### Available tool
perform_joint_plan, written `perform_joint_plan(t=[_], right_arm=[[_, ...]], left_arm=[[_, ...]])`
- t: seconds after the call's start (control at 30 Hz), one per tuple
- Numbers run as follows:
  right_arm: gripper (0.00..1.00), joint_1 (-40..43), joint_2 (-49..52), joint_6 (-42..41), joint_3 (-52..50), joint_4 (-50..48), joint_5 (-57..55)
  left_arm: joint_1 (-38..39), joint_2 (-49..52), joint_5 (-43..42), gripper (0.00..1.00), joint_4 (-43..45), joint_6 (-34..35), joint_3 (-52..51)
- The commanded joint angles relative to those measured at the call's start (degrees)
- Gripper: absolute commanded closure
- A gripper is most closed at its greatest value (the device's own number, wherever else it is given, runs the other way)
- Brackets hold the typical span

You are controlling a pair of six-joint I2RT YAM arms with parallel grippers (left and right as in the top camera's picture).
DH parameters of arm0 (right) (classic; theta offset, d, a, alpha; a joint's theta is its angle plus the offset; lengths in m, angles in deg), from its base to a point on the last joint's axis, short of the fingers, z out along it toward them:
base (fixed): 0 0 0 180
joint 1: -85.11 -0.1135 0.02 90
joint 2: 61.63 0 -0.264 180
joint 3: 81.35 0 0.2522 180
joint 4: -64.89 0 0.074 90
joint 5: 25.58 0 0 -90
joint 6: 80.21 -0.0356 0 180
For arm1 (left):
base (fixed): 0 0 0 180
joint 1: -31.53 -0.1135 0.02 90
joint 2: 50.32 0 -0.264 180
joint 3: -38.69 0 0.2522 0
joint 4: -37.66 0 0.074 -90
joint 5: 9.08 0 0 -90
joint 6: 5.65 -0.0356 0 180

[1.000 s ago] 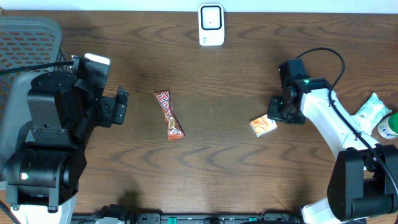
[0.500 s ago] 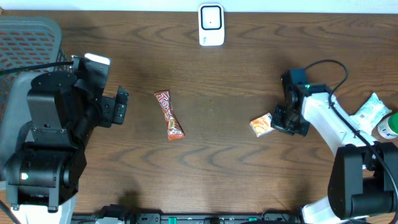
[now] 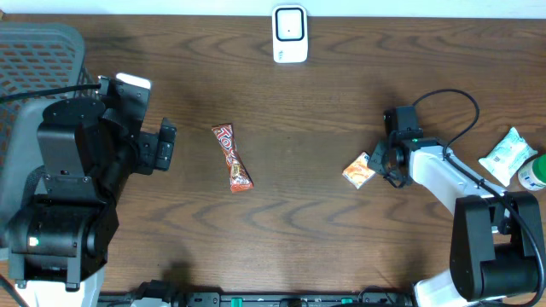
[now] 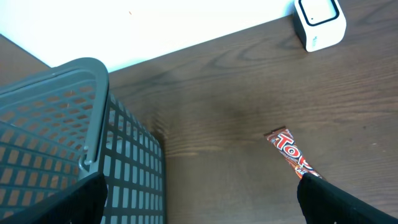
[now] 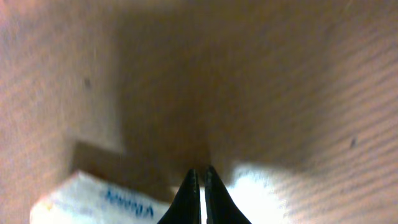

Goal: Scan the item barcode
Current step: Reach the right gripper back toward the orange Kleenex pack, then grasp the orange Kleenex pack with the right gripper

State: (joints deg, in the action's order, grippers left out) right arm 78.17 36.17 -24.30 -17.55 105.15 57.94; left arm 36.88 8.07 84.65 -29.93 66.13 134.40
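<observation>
Your right pincer [image 3: 380, 161] has lowered towards the table, staying at nearly the same place in the frame. It now sits just beside the right edge of the orange packet [image 3: 359, 170], right of centre on the table [image 3: 307, 230]. Its fingertips [image 5: 188, 190] are pressed together with nothing between them. That wrist view is blurred and shows a pale wrapper [image 5: 99, 200] with blue print at lower left. The orange packet shows a narrower outline than a second ago, but its place has barely changed. Your left pincer [image 3: 167, 145] has not moved, and its fingers are spread wide apart beside the basket [image 3: 43, 51]. The candy bar [image 3: 232, 159] left of centre and the scanner [image 3: 289, 34] at the top edge are where they were.
</observation>
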Motion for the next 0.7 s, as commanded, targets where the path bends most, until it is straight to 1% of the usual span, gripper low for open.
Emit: perform_joint_plan(t=[0.0, 0.1, 0.23, 0.47, 0.5, 0.53, 0.57, 0.6, 0.63, 0.67], right_arm=[[0.99, -0.63, 0.79, 3.87, -0.72, -3.72, 1.92], [0.99, -0.66, 0.79, 11.08, -0.72, -8.83, 16.35], [0.99, -0.68, 0.79, 13.99, -0.72, -10.95, 27.65], [0.98, -0.66, 0.79, 22.95, -0.70, -11.34, 39.43], [0.96, -0.66, 0.76, 23.52, -0.57, -11.37, 39.63], [0.91, -0.66, 0.76, 23.47, -0.26, -11.37, 39.47], [0.76, -0.59, 0.76, 23.43, 0.22, -11.30, 39.52], [0.53, -0.52, 0.74, 22.75, 0.92, -11.02, 39.85], [0.33, -0.50, 0.66, 20.72, 1.97, -10.08, 39.87], [0.21, -0.50, 0.57, 18.60, 3.34, -8.46, 39.85]], left_arm=[[-0.28, -0.04, -0.31, 0.02, -0.15, 0.09, -0.15], [-0.28, -0.04, -0.31, 0.02, -0.15, 0.09, -0.15], [-0.28, -0.04, -0.31, 0.02, -0.15, 0.09, -0.15], [-0.28, -0.04, -0.33, 0.02, -0.15, 0.09, -0.15], [-0.28, -0.04, -0.31, 0.02, -0.15, 0.09, -0.15], [-0.28, -0.04, -0.31, 0.02, -0.15, 0.09, -0.15], [-0.28, -0.04, -0.31, 0.02, -0.15, 0.09, -0.15], [-0.28, -0.04, -0.33, 0.02, -0.15, 0.09, -0.15], [-0.28, -0.04, -0.31, 0.02, -0.15, 0.09, -0.15], [-0.28, -0.04, -0.33, 0.02, -0.15, 0.09, -0.15]])
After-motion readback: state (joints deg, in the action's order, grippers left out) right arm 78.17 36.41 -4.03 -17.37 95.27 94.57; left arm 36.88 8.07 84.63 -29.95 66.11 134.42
